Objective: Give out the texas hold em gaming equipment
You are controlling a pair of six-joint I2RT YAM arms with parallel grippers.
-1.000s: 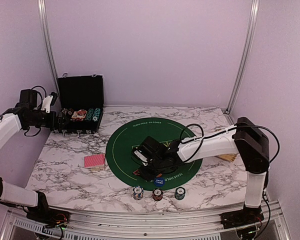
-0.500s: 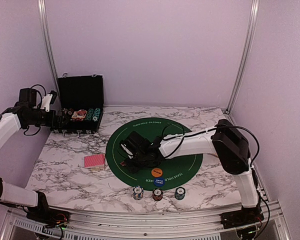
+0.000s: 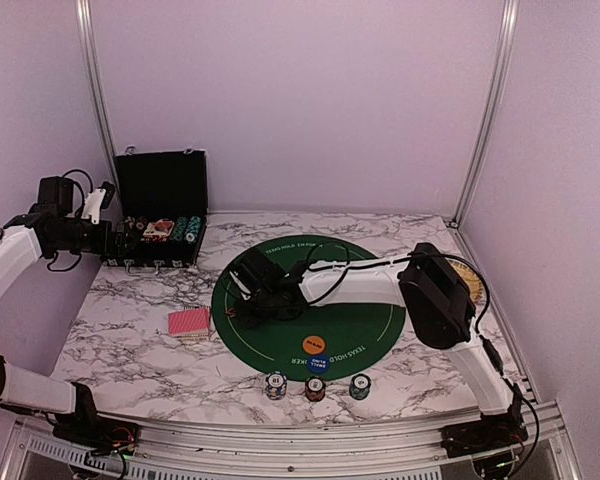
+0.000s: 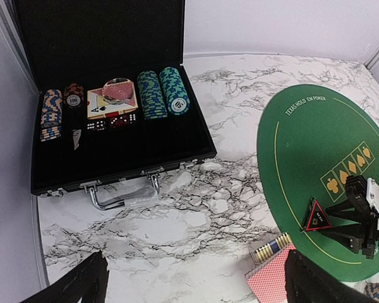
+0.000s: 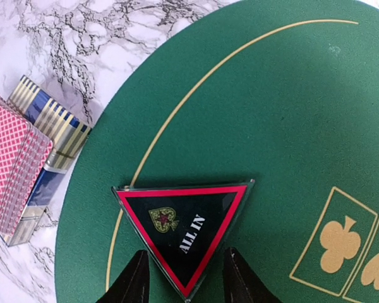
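Note:
The red-rimmed black "ALL IN" triangle lies flat near the left edge of the green poker mat. My right gripper is open low over it. Its fingers stand either side of the triangle's near tip with small gaps showing. Red-backed cards rest on a blue and gold box just left of the mat. Orange and blue buttons lie on the mat's front. Three chip stacks stand before it. My left gripper hangs open and empty near the case.
An open black case at the back left holds chip rows, cards and dice. A tan slatted wooden object peeks out behind the right arm at the right. The right arm stretches across the mat's middle.
The right arm swung leftwards across the mat, taking the triangle from the front middle to the left side. Its fingers have eased apart a little. The left arm stayed still.

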